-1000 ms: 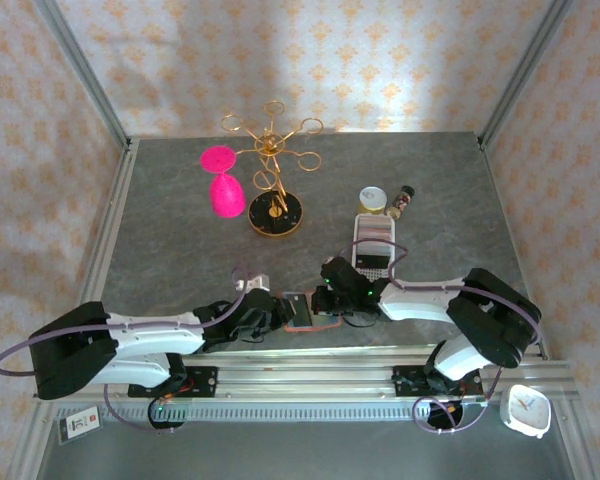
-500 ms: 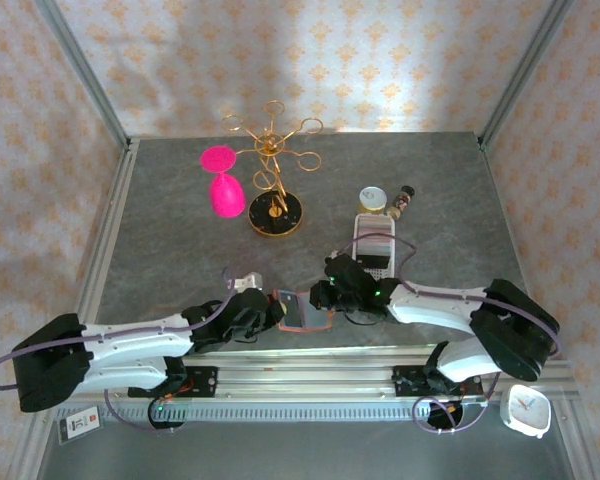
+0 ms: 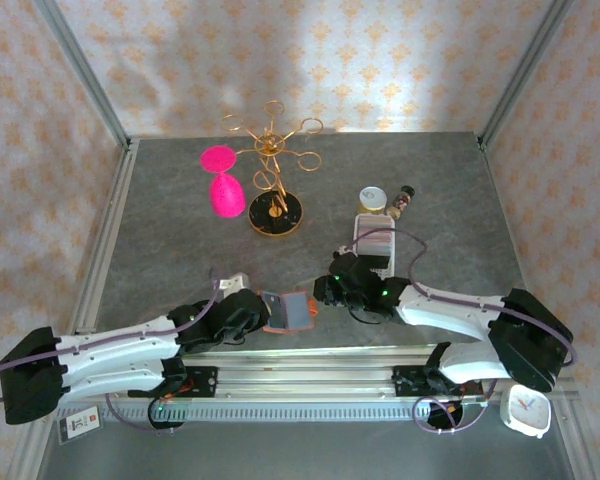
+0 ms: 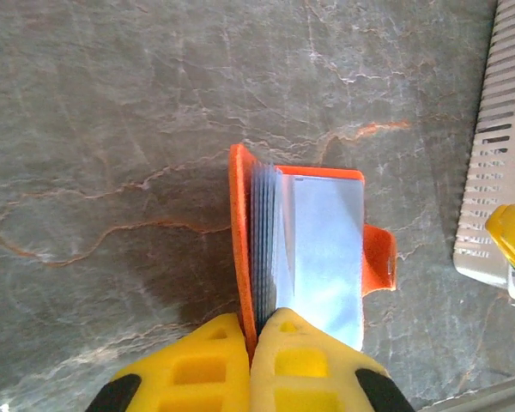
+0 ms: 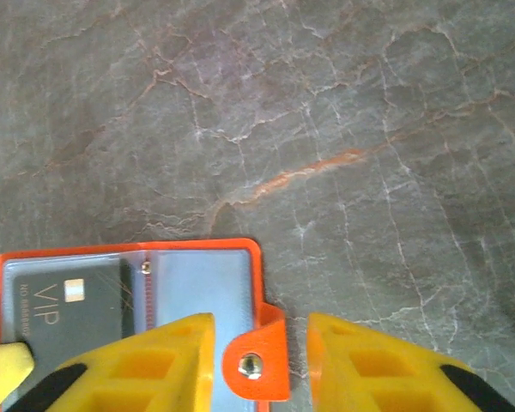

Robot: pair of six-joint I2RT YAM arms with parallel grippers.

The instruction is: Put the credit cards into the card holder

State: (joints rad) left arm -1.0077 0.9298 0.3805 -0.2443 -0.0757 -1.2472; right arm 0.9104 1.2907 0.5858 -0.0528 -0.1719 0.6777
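Note:
The orange-red card holder (image 3: 290, 312) lies open near the table's front edge, grey-blue pockets up (image 4: 322, 240). My left gripper (image 4: 251, 330) is shut on its orange left cover, and the stacked pocket leaves fan out beside the fingers. A dark card marked VIP (image 5: 69, 309) sits in a left pocket. The holder's snap tab (image 5: 257, 365) lies beyond the fingers of my right gripper (image 5: 262, 343), which is open and does not touch it. More credit cards (image 3: 376, 242) stand in the white slotted tray (image 4: 498, 172) behind the right gripper (image 3: 325, 290).
A gold ring stand (image 3: 274, 212) and a pink wine glass (image 3: 223, 190) stand at the back left. Two small jars (image 3: 373, 199) sit behind the tray. The metal front rail (image 3: 310, 352) runs just below the holder. A white clock (image 3: 527, 410) lies off the table's front right.
The left gripper has carried the holder a little to the left. The right gripper has come off the holder's right edge and now stands open, clear of the tab.

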